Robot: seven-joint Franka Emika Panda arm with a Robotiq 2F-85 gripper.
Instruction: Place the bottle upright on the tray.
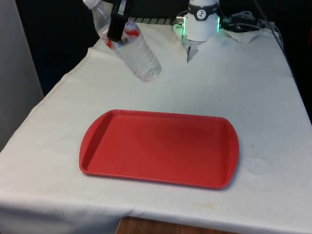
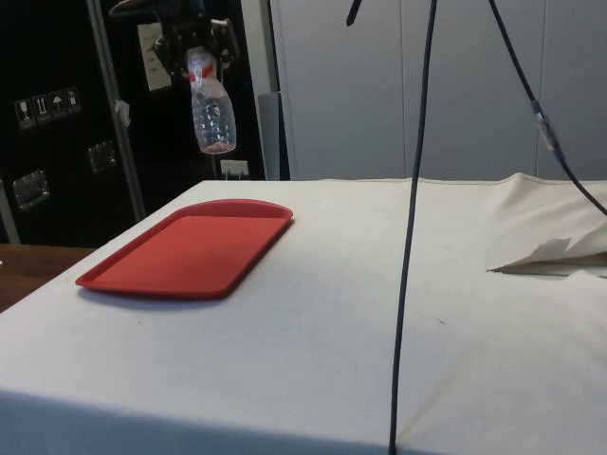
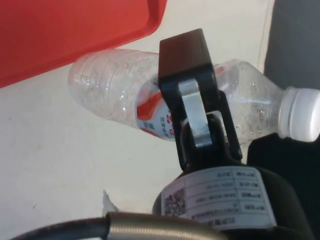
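Observation:
A clear plastic bottle [image 1: 136, 53] with a red-and-white label and a white cap hangs in the air, tilted, cap uppermost. My gripper [image 1: 118, 27] is shut on the bottle's middle, at the label. This is high above the table, beyond the tray's far corner at the front view's left. In the side view the bottle [image 2: 212, 114] hangs well above the red tray [image 2: 185, 248], and the gripper [image 2: 194, 43] holds it around the middle. The wrist view has a finger [image 3: 187, 85] across the bottle [image 3: 110, 90], with the tray's corner [image 3: 75, 35] behind. The red tray [image 1: 158, 148] lies flat mid-table with nothing on it.
The robot's base [image 1: 201, 22] stands at the table's far end, with cables [image 1: 248, 22] and folded cloth beside it. A dark cable [image 2: 413, 218] hangs down in the side view. White cloth surrounds the tray on all sides.

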